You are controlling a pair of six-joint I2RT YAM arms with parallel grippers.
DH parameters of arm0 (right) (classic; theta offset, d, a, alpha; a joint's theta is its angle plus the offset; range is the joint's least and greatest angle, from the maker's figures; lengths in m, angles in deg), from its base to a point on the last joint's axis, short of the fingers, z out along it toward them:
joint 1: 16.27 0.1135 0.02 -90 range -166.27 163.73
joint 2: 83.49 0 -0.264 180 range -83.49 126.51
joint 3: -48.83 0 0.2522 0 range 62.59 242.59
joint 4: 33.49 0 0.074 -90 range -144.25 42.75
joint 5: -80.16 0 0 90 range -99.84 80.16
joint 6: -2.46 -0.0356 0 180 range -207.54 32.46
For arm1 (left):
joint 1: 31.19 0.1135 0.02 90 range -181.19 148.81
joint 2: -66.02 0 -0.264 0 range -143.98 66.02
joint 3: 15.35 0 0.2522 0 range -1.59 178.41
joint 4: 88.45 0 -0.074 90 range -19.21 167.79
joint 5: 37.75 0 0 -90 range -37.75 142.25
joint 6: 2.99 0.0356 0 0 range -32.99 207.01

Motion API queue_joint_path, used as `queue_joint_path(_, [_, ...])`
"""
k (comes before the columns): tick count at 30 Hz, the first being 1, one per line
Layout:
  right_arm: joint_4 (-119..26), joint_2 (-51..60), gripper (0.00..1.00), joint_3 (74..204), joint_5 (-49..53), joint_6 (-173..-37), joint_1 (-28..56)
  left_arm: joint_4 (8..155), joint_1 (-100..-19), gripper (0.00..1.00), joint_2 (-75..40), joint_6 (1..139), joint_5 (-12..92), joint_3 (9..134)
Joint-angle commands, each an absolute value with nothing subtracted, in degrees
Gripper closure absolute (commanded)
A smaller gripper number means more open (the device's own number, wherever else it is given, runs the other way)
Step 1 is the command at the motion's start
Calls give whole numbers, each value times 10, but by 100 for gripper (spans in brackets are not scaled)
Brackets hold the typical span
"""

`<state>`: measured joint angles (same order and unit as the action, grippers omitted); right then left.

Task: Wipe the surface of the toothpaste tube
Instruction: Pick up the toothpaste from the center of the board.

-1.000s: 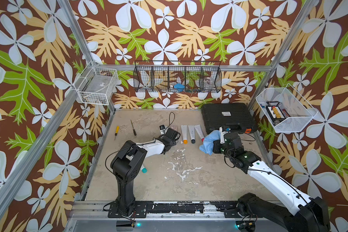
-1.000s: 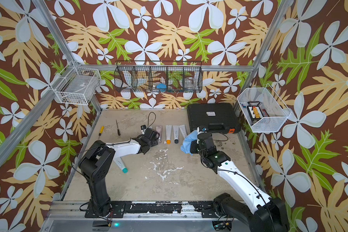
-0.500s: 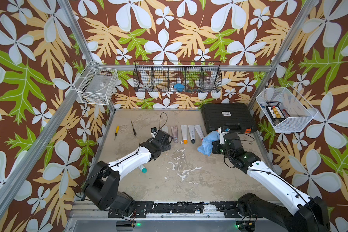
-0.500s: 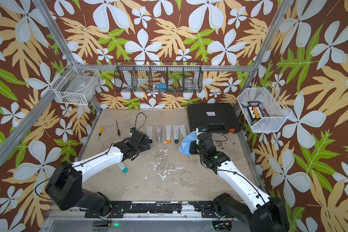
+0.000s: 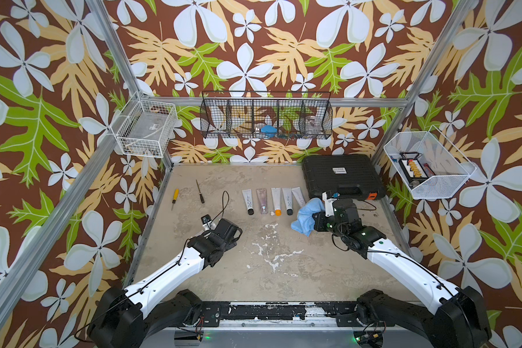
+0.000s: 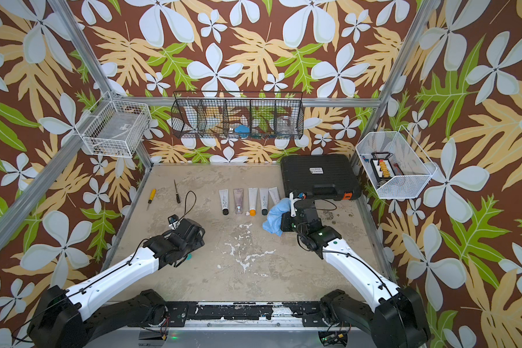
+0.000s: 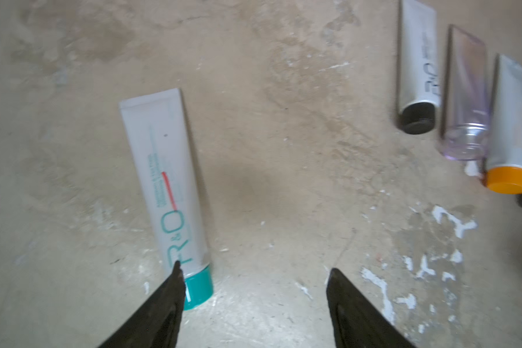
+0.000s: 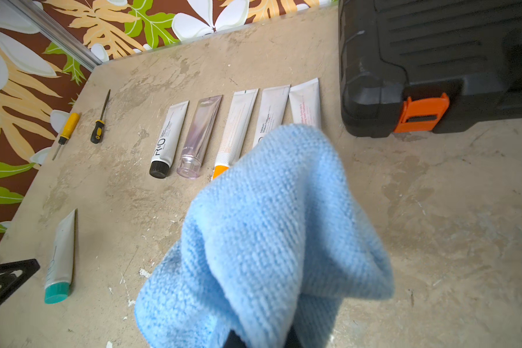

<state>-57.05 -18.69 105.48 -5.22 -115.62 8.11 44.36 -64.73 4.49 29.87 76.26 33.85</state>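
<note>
Six tubes counted on the table (image 5: pixel 284 280). Five lay side by side in a row at the far middle, caps toward the near edge. From the left they were the black-capped tube (image 8: pixel 168 141), lilac tube (image 8: pixel 199 135), orange-capped tube (image 8: pixel 235 129), a fourth, and a fifth tube (image 8: pixel 305 102) with its cap end hidden behind the cloth. The sixth, the teal-capped tube (image 7: pixel 163 180), lay flat alone at near left, well apart from the row, cap toward the near edge.

Writing: "R&O" in teal on the teal-capped tube, with a red stroke above it. "R&O" in black on the black-capped tube. Red print on the fifth tube was too small to read.

Two screwdrivers at far left: yellow-handled screwdriver (image 5: pixel 174 195) and black-handled screwdriver (image 5: pixel 200 192). One black case (image 5: pixel 341 174) at far right had an orange latch and a white label, unreadable.

Left gripper (image 7: pixel 253 272): jaws spread, nothing between them, over the teal cap end. One fingertip overlapped the cap in the wrist view; contact could not be judged.

Right gripper (image 5: pixel 317 222): pinched tight on one blue cloth (image 8: pixel 268 226), bunched, just right of the row.
</note>
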Motion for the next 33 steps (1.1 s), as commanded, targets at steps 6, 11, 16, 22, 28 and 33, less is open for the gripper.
queue_joint_path(6, [-553,-187,100,1047,-35,-1162,82,465,-641,33,44,240,765,267])
queue_joint_path(11, [-554,-187,100,1047,-33,-1162,82,510,-620,39,24,248,743,233])
queue_joint_path(16, [-554,-187,100,1042,-36,-1163,82,532,-616,43,17,256,741,221])
queue_joint_path(22, [-549,-182,100,1035,-31,-1165,82,548,-602,51,12,282,743,221])
queue_joint_path(28, [-549,-180,100,1034,-30,-1165,82,558,-595,72,17,297,724,220])
queue_joint_path(33, [-551,-182,100,1033,-32,-1164,82,589,-595,82,40,352,686,213])
